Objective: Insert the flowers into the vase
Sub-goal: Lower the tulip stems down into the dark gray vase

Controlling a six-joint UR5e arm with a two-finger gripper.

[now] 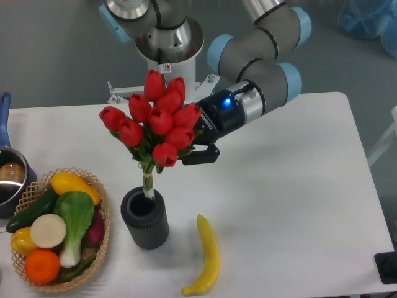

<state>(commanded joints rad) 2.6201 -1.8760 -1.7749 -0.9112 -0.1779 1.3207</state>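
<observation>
The flowers [156, 121], a tight bunch of red tulip buds with green stems, stand upright over the vase [145, 218]. The vase is a short dark grey ribbed cylinder at the front left of the table. The pale lower stem [148, 184] reaches down into the vase's round mouth. My gripper [188, 153] comes in from the right at the level of the lowest buds. It is shut on the bunch just under the buds. One black finger [202, 155] shows; the rest is hidden behind the buds.
A wicker basket [104, 231] of vegetables stands just left of the vase. A yellow banana [207, 256] lies right of the vase near the front edge. A pot with a blue handle [8, 177] is at the left edge. The arm's base [167, 46] is at the back.
</observation>
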